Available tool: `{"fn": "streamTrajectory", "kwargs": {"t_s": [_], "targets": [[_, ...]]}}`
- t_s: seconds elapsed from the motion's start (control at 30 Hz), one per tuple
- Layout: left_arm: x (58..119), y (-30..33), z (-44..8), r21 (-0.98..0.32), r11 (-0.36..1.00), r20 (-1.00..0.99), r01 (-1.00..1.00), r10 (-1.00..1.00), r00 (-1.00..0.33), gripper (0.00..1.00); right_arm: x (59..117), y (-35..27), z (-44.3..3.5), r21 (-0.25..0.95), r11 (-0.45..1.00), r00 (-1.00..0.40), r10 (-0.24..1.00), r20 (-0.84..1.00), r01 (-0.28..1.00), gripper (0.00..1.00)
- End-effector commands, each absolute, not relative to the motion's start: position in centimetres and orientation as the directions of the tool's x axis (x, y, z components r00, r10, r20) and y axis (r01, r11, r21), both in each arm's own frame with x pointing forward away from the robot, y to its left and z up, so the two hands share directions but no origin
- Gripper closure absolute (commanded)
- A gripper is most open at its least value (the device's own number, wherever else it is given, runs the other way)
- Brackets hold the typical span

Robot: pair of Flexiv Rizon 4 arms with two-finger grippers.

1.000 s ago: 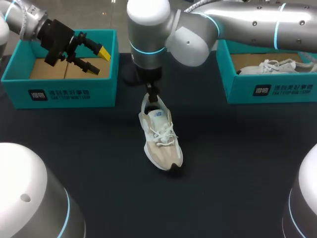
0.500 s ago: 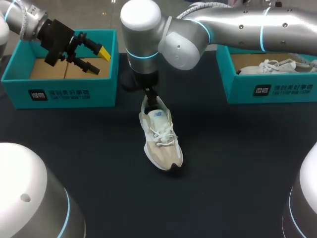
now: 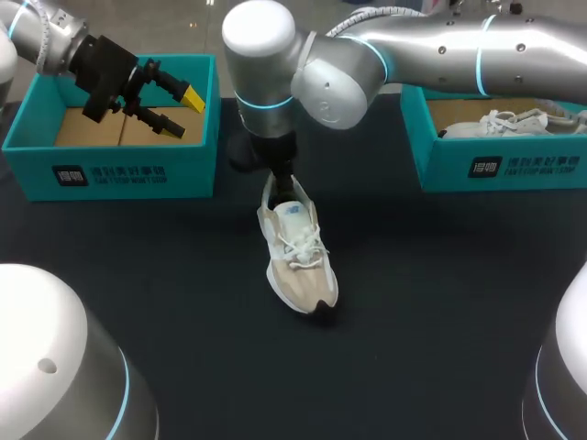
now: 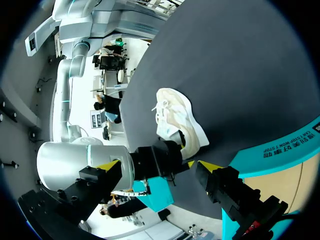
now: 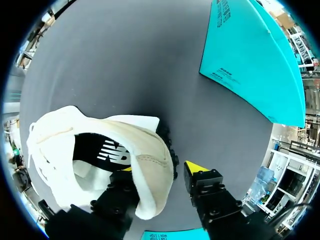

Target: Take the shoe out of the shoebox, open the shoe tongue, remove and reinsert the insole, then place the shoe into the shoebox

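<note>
A beige and white shoe (image 3: 298, 252) lies upright in the middle of the dark table, its toe toward me. My right arm comes across from the right, and its gripper (image 3: 284, 179) is down at the shoe's heel. In the right wrist view the gripper (image 5: 161, 169) straddles the heel wall of the shoe (image 5: 100, 145). One finger is inside the opening, and the other finger (image 5: 196, 170) is outside, a small gap from the heel. My left gripper (image 3: 183, 112) hangs open over the left shoebox (image 3: 110, 170), holding nothing. The left wrist view also shows the shoe (image 4: 175, 117).
The teal shoebox at the left has a bare cardboard floor. A second teal shoebox (image 3: 495, 165) at the back right holds another white shoe (image 3: 514, 119). Dark table surface lies around and in front of the middle shoe.
My right arm has shifted slightly left and its gripper has settled lower at the shoe's heel. The shoe and my left arm have not moved.
</note>
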State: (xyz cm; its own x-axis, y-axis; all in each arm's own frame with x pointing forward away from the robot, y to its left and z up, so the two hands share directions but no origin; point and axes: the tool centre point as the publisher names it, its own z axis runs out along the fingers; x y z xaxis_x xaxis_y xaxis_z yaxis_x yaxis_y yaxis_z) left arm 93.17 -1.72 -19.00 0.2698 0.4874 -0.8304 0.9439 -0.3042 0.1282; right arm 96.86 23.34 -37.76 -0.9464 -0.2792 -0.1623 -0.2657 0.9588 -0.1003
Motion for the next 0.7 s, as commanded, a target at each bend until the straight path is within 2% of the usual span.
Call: {"fn": "streamTrajectory", "kwargs": {"t_s": [0.03,0.07,0.1,0.13,0.37,0.57,0.7], "targets": [[93.1,-1.7,-19.0,0.128,-0.305,-0.829,0.944,0.49,0.271,0.0,96.8,23.5,-38.0,-0.099,0.959,-0.948,-0.278,-0.154,-0.266,0.73],[93.1,-1.7,-19.0,0.128,-0.305,-0.829,0.944,0.49,0.271,0.0,96.7,23.5,-38.1,-0.099,0.959,-0.949,-0.277,-0.152,-0.264,0.78],[93.1,-1.7,-19.0,0.128,-0.305,-0.829,0.944,0.49,0.271,0.0,96.6,23.5,-38.2,-0.098,0.96,-0.95,-0.273,-0.148,-0.261,0.94],[93.1,-1.7,-19.0,0.128,-0.305,-0.829,0.944,0.49,0.271,0.0,96.5,23.5,-38.3,-0.098,0.962,-0.953,-0.268,-0.142,-0.256,1.0],[93.1,-1.7,-19.0,0.128,-0.305,-0.829,0.944,0.49,0.271,0.0,95.9,22.6,-36.8,-0.071,0.978,-0.968,-0.204,-0.148,-0.195,1.0],[93.1,-1.7,-19.0,0.128,-0.305,-0.829,0.944,0.49,0.271,0.0,94.8,21.6,-32.4,-0.005,0.984,-0.972,-0.176,-0.156,-0.177,1.0],[93.1,-1.7,-19.0,0.128,-0.305,-0.829,0.944,0.49,0.271,0.0,94.3,21.1,-29.0,0.041,0.979,-0.976,-0.196,-0.096,-0.201,1.0]]}}
